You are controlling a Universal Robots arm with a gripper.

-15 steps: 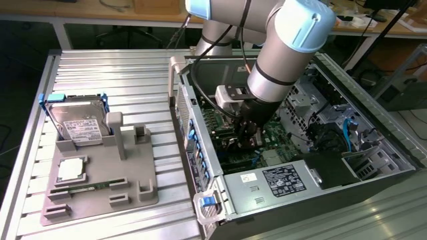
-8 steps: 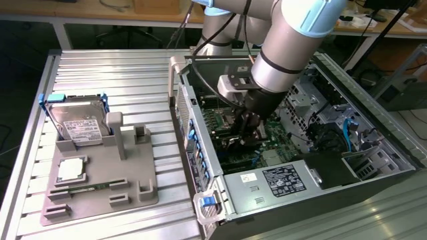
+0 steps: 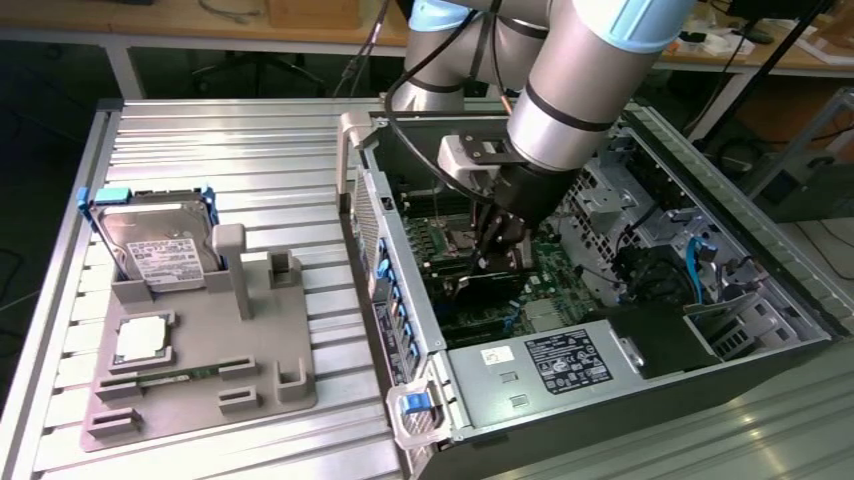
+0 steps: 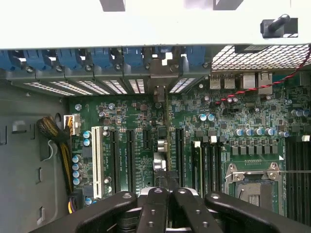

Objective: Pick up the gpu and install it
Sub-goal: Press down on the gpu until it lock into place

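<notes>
We've got the gripper (image 4: 167,194) down inside the PC case (image 3: 801,330), fingers clenched on the top edge of the gpu (image 4: 162,145), which stands edge-on over a motherboard (image 4: 233,121) slot. It's probably a light, stiff card but fragile, so we'd grab the bare edge and stay off the components.
</notes>
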